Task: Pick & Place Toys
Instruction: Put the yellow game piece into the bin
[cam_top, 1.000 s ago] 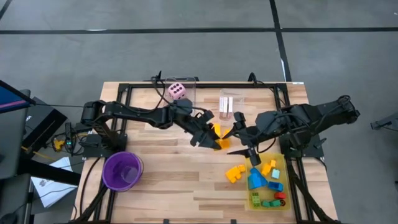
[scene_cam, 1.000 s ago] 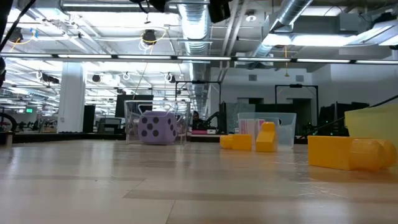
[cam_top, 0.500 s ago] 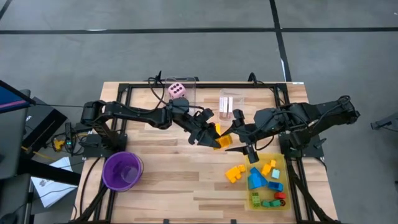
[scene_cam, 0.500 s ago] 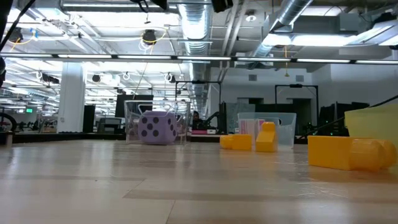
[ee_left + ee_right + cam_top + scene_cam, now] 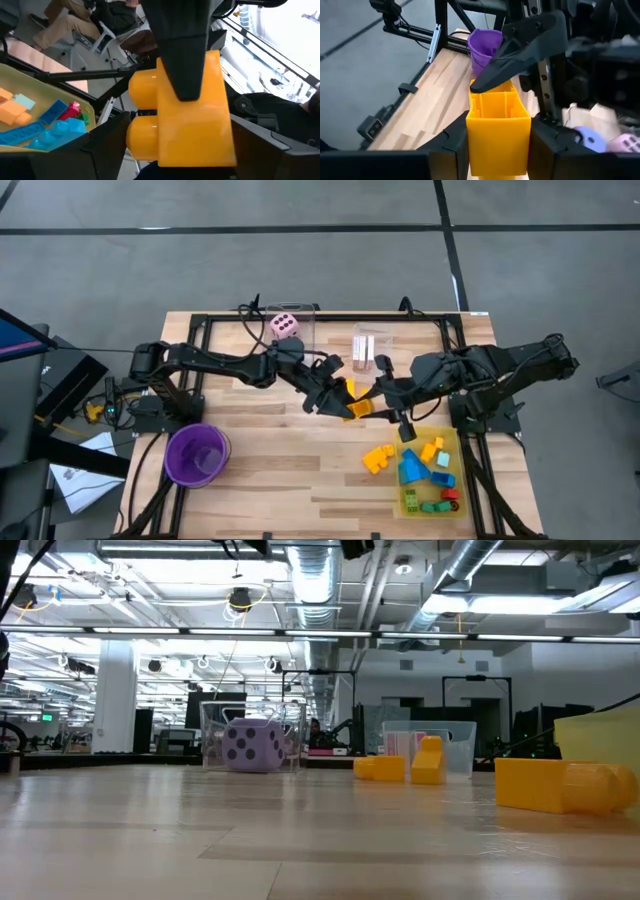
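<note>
A yellow block (image 5: 355, 402) with two round studs hangs in mid-air over the table's middle, between my two grippers. My left gripper (image 5: 343, 400) reaches in from the table's left and is shut on it. My right gripper (image 5: 376, 402) comes from the right and is shut on the same block. Other toys lie in the yellow tray (image 5: 410, 505), and yellow blocks (image 5: 378, 458) rest on the table beside it. Neither gripper shows in the low view. My left gripper pinches the block between its two fingers, one by the studs (image 5: 135, 135) and one at the opposite, hollow end (image 5: 485, 95). The fingers come about level from the table's left. The block is lifted clear of the table. My right gripper pinches the block's two flat side walls (image 5: 470, 135) between its fingers (image 5: 451, 145), coming from the table's right and slanting down. One finger lies across the block's broad face (image 5: 182, 75). The hollow underside faces this wrist camera.
A pink die in a clear box (image 5: 285, 326) and a clear box with pink cards (image 5: 368, 348) stand at the far edge. A purple cup (image 5: 197, 455) stands near left. The tray sits near right, by the right arm's base.
My right gripper's fingers, spread wide on either side of the yellow block a second ago, have shut on it. Both arms have kept their places, and the block stays lifted between them.
</note>
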Action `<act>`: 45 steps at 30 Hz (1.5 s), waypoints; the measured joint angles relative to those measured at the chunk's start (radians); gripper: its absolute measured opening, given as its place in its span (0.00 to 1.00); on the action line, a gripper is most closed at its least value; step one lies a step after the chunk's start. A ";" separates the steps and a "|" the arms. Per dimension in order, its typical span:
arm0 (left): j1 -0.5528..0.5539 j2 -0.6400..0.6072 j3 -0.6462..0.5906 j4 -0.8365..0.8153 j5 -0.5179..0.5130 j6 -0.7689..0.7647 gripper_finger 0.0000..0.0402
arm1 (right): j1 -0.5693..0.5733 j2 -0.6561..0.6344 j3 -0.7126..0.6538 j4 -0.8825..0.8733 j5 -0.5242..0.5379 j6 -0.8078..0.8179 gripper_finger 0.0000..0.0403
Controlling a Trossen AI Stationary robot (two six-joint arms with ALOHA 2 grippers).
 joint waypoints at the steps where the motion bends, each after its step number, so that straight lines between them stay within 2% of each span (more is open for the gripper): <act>1: 0.000 -0.001 0.000 -0.004 -0.005 0.013 0.74 | 0.000 0.000 0.000 -0.002 0.000 0.020 0.32; 6: 0.015 -0.001 0.001 -0.059 -0.036 0.135 0.81 | 0.000 0.001 0.000 -0.085 0.000 0.130 0.32; 14: 0.057 -0.001 0.001 -0.204 -0.083 0.296 0.88 | 0.019 -0.002 -0.001 -0.341 0.000 0.345 0.32; 18: 0.084 0.000 0.001 -0.223 -0.086 0.315 0.88 | 0.045 -0.007 -0.004 -0.500 0.000 0.441 0.32; 22: 0.104 0.000 0.001 -0.223 -0.086 0.317 0.87 | 0.095 -0.033 -0.058 -0.599 0.021 0.468 0.32; 29: 0.107 0.000 0.001 -0.233 -0.084 0.318 0.86 | 0.194 -0.168 -0.253 -0.596 0.024 0.508 0.32; 34: 0.107 0.001 0.001 -0.254 -0.084 0.318 0.86 | 0.209 -0.216 -0.401 -0.545 -0.010 0.585 0.31; 39: 0.104 0.001 0.001 -0.254 -0.084 0.318 0.86 | 0.181 -0.148 -0.482 -0.491 -0.066 0.569 0.33; 45: 0.104 0.001 0.001 -0.255 -0.083 0.314 0.85 | 0.150 -0.036 -0.499 -0.397 -0.108 0.491 0.32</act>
